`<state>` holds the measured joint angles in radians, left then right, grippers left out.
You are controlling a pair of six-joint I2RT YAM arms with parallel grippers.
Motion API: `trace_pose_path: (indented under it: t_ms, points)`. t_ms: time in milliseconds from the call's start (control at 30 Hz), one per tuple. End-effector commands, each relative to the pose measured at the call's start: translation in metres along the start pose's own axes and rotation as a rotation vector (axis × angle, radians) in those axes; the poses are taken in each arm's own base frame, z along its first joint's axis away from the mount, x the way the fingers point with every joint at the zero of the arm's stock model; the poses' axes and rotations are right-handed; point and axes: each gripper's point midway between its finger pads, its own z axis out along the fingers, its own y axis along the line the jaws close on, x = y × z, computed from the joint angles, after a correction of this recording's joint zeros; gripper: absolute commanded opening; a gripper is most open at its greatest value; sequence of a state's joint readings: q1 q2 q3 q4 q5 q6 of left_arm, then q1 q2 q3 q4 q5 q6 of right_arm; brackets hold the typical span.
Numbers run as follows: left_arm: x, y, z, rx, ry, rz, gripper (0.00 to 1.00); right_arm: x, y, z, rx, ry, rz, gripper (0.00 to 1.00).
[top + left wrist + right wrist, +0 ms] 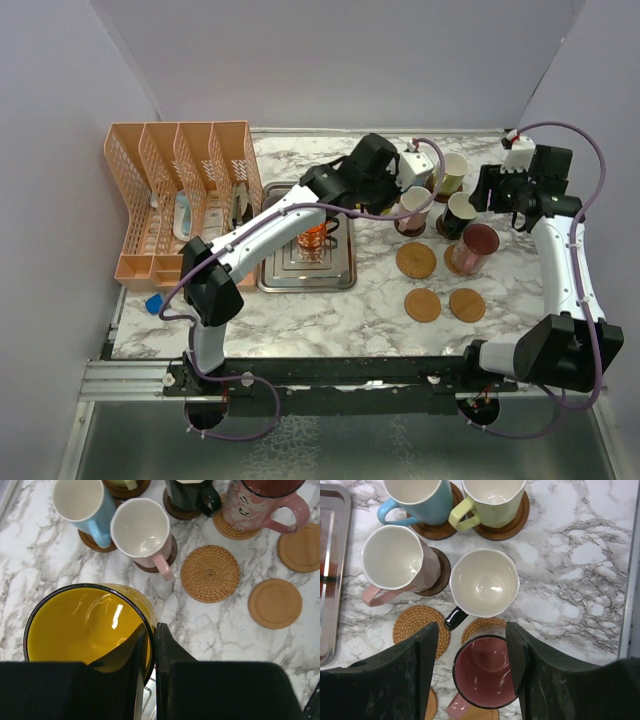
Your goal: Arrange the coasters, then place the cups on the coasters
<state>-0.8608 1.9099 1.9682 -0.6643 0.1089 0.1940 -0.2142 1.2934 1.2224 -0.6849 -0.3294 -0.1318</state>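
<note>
**A:** Anything hidden here? From above I can't find the yellow cup (85, 630) at all, it's tucked under the left wrist. Its bottom is cut off in the wrist view too, so no clue if it sits on the table (350, 310) or hangs over it.

**B:** Same. The left gripper (150, 629) is clamped on its rim though, one finger inside, one outside. The right gripper (472, 626) is partly open. The maroon cup (485, 672) shows between its fingers, but from above it looks clear of them.

**A:** What's around?

**B:** Toward the far right corner are the blue cup (417, 495), green cup (495, 500), pink cup (395, 560) and black cup (484, 582). Each stands on one of the coasters (517, 522), which are mostly covered. The maroon one does too. Nearer the near edge there's a bare woven coaster (210, 573) and two wooden coasters (275, 602). The orange cup (315, 237) stands in the tray (290, 275) mid-table, half blocked by the left arm (270, 225). A rack (180, 190) sits at the left edge.

**A:** Arms?

**B:** The left one stretches diagonally over the tray toward the cups, wrist pointing down. The right arm (565, 270) runs up the right edge and bends inward above the black cup.
</note>
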Motion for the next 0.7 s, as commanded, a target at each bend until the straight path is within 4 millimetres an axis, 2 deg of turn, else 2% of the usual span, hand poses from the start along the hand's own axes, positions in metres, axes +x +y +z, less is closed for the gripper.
trace_pose_path:
  t_ms: [0, 100, 400, 533, 667]
  points:
    - [-0.03, -0.049, -0.015, 0.073, -0.097, -0.045, 0.0, -0.002, -0.016, -0.004, 0.108, -0.03, 0.013, 0.57]
    - [-0.031, -0.083, -0.011, 0.13, -0.094, -0.082, 0.0, 0.004, -0.03, -0.006, 0.167, -0.011, 0.03, 0.58]
    - [-0.016, -0.176, 0.02, 0.199, -0.034, -0.067, 0.0, 0.014, -0.032, -0.011, 0.163, -0.008, 0.044, 0.59]
    - [-0.009, -0.203, 0.035, 0.211, -0.012, -0.041, 0.0, 0.016, -0.032, -0.011, 0.155, -0.001, 0.051, 0.59]
    - [-0.008, -0.219, 0.052, 0.215, -0.004, -0.037, 0.0, 0.021, -0.029, -0.009, 0.136, 0.001, 0.053, 0.59]
